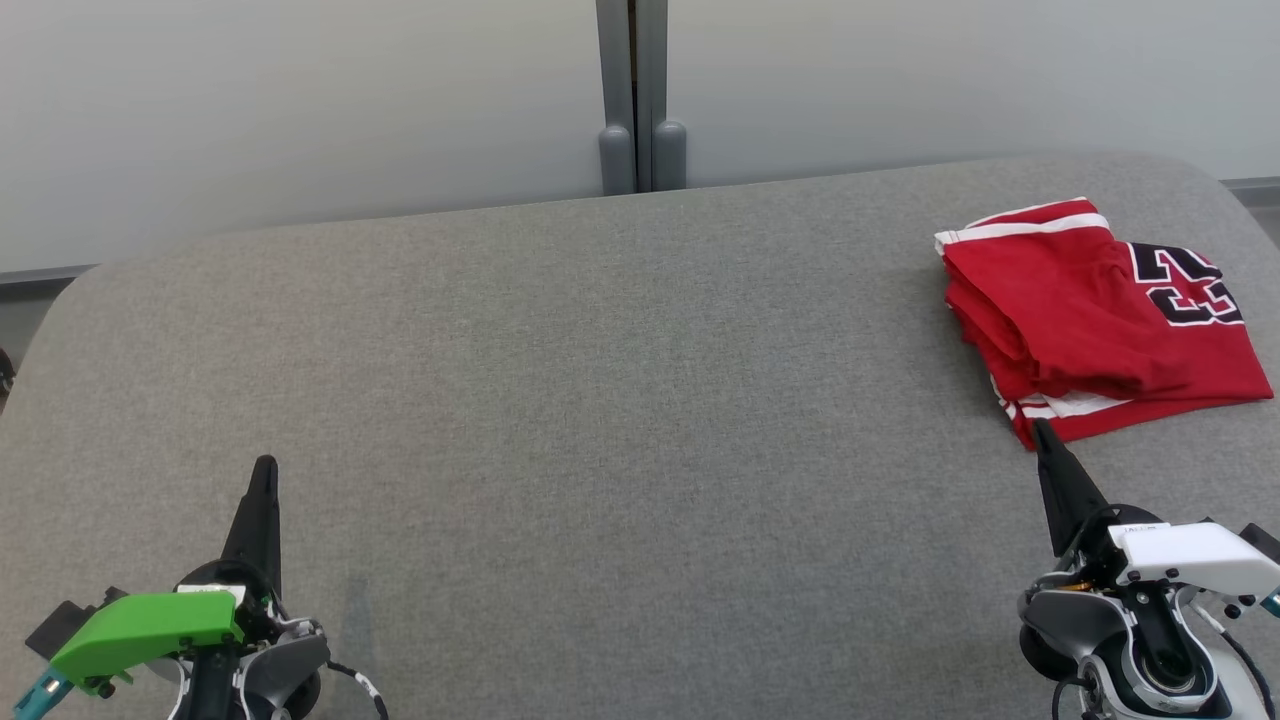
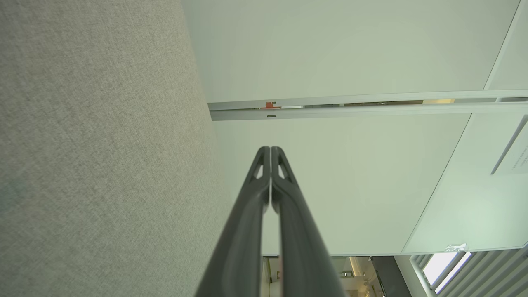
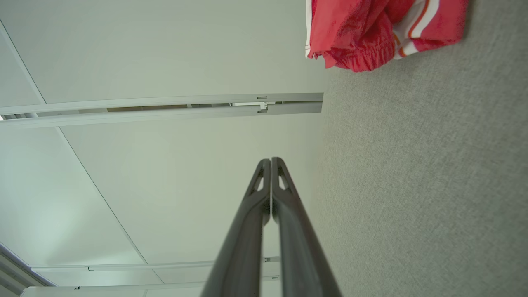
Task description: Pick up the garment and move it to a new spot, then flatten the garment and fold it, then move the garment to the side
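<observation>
- While both grippers hold nothing, the garment point(image 1: 1090, 320) lies folded at the far right of the table point(image 1: 600, 400), near its back edge.
- It is red with white stripes and black numerals on top.
- Left gripper point(image 1: 265, 468): low at the near left, fingers pressed together and pointing up the head view, well apart from the garment. Its wrist view point(image 2: 271, 151) shows the tips meeting, with grey table to one side and pale wall point(image 2: 350, 49) beyond.
- Right gripper point(image 1: 1043, 430): near right, fingers closed and empty, tip just at the garment's near corner in the head view; I cannot tell if it touches.
- Right wrist view point(image 3: 271, 161): tips together, garment point(image 3: 354, 33) off to the upper right.
</observation>
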